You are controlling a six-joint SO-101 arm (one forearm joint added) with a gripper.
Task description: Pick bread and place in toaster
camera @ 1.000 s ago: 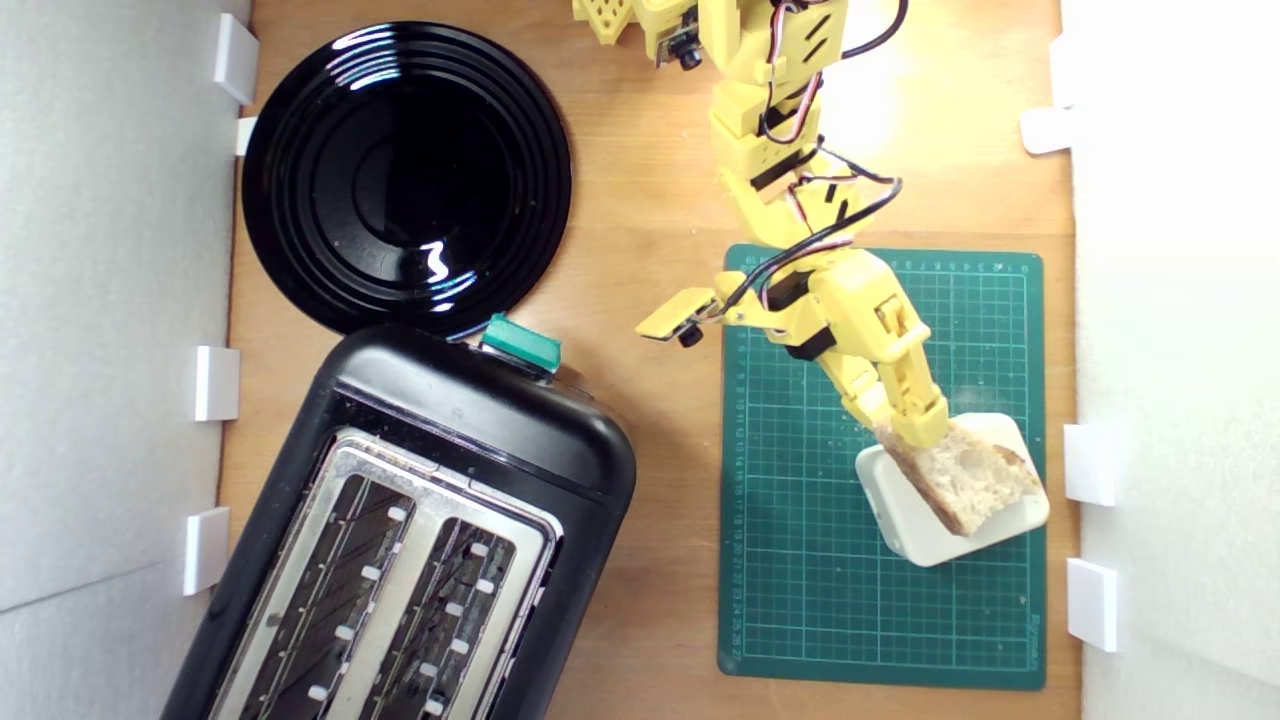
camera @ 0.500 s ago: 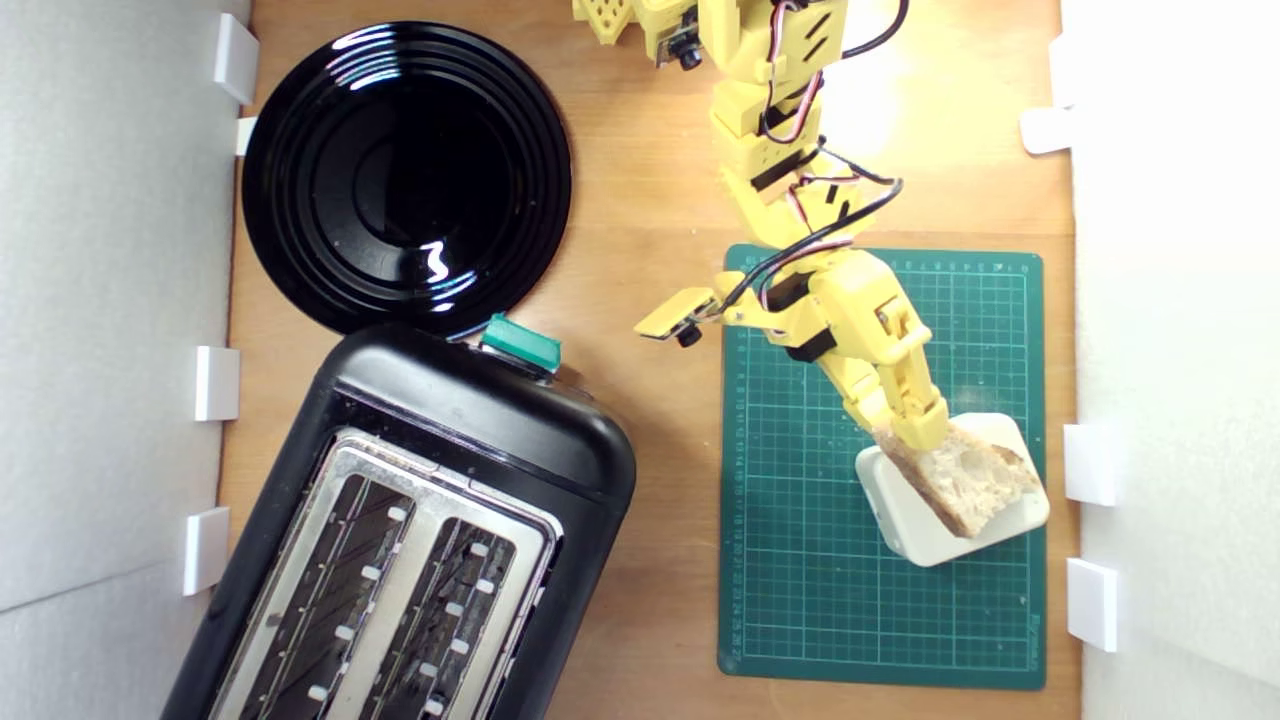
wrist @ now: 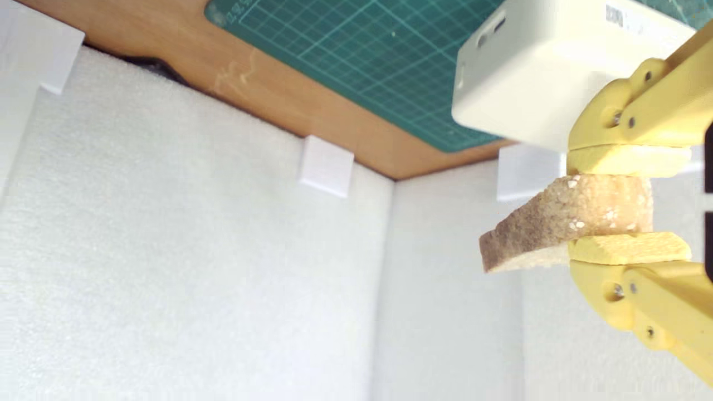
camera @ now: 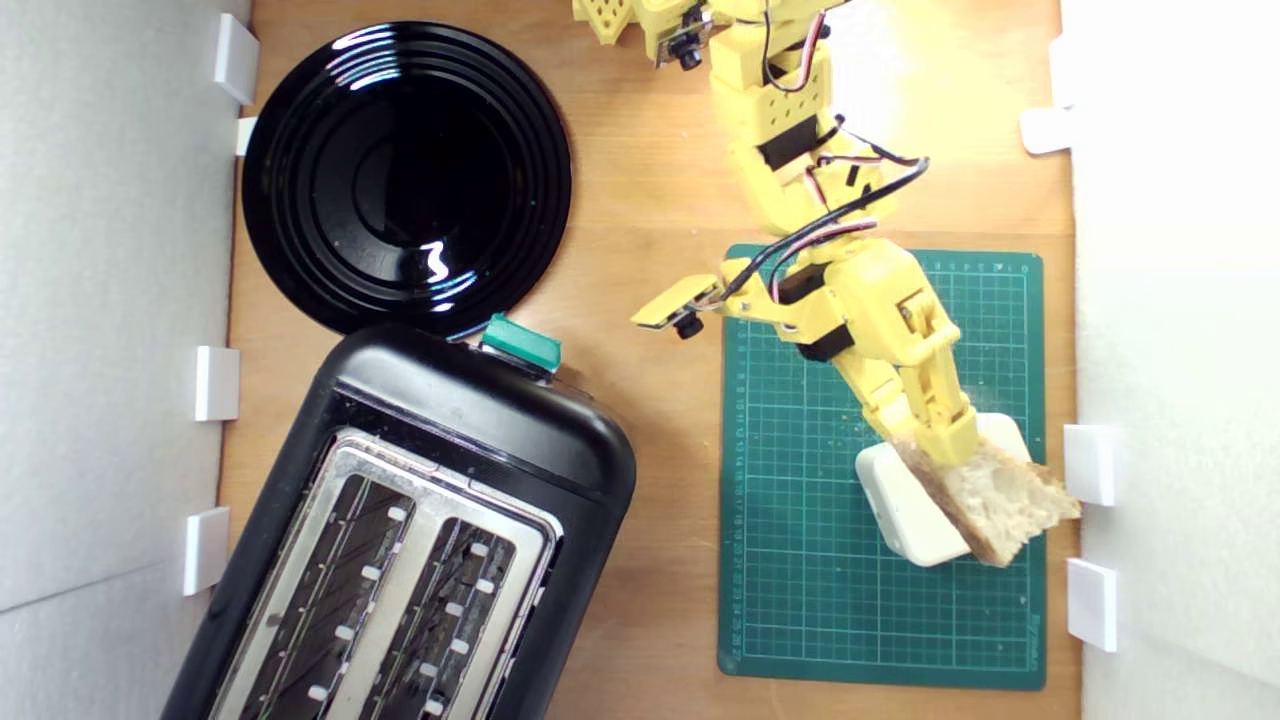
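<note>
My yellow gripper (camera: 940,445) is shut on the bread (camera: 1005,500), a wedge of pale holey crumb with a tan crust. The bread hangs above the white rounded block (camera: 900,505) and juts past the block's right edge in the exterior view. In the wrist view the two yellow pads (wrist: 624,160) clamp the bread (wrist: 557,223) from both faces, clear of the block (wrist: 535,72). The black toaster (camera: 420,530) with silver top plate, two open slots and a green lever knob (camera: 520,343) sits at the exterior view's lower left, well apart from the gripper.
A green cutting mat (camera: 800,600) lies under the white block on the wooden table. A glossy black plate (camera: 405,175) sits at the exterior view's upper left, touching the toaster's end. White foam walls (camera: 1170,350) with small white brackets close in both sides; the bread is near the right wall.
The gripper has lifted the bread off the white block and carried it toward the exterior view's right and lower edge. The arm's upper links have shifted too.
</note>
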